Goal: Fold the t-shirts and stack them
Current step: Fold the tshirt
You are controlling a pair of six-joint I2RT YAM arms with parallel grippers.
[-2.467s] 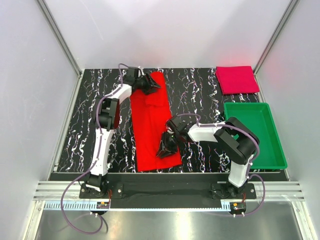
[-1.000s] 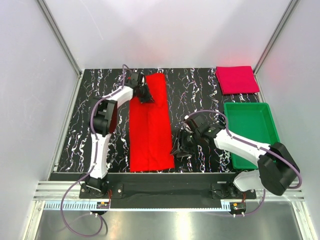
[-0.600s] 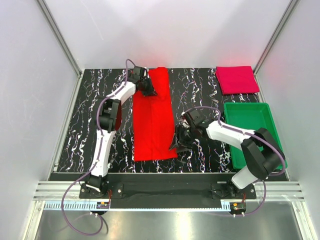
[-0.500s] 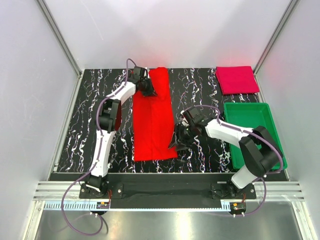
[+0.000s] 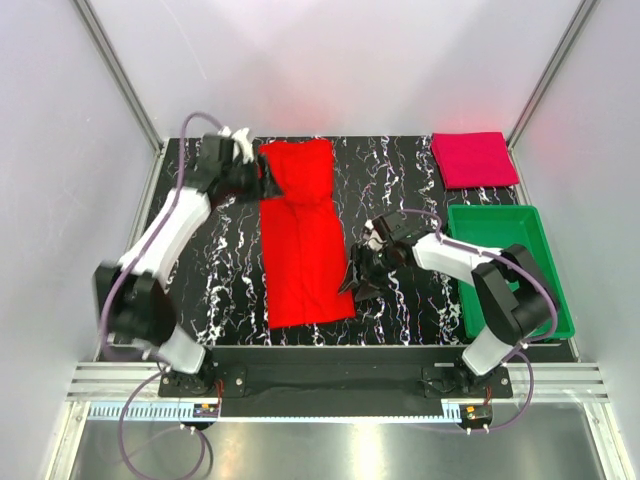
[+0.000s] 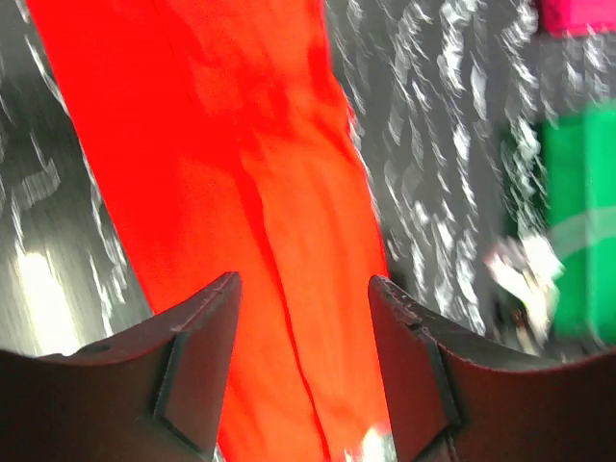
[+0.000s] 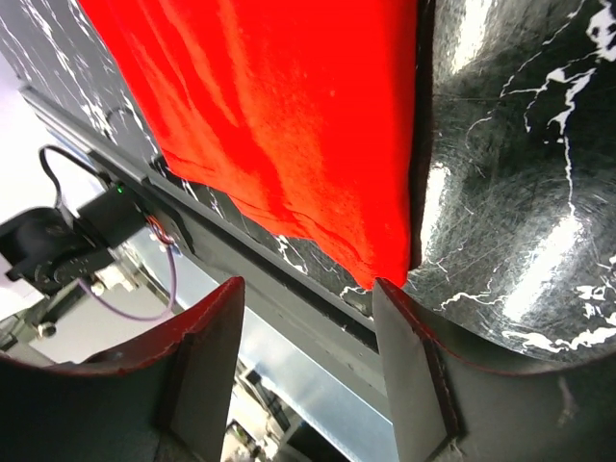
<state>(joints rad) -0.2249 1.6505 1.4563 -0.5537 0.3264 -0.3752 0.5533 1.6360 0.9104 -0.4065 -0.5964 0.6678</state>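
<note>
The bright red t-shirt (image 5: 300, 240) lies as a long narrow strip on the black marbled table, running from far to near. My left gripper (image 5: 258, 181) is open and empty at the left edge of the strip's far end; its wrist view looks down the red cloth (image 6: 241, 192) between the open fingers (image 6: 197, 371). My right gripper (image 5: 360, 280) is open and empty just right of the strip's near right corner (image 7: 371, 269). The darker crimson t-shirt (image 5: 474, 158) lies folded at the far right.
A green plastic tray (image 5: 548, 290) stands at the right, just near of the crimson shirt, and shows at the right edge of the left wrist view (image 6: 582, 221). The table's near edge and a metal rail (image 7: 318, 337) run close under the right gripper.
My left arm has swung out to the left and its gripper has come off the shirt's far end, which now lies flat. My right gripper stays beside the near right corner.
</note>
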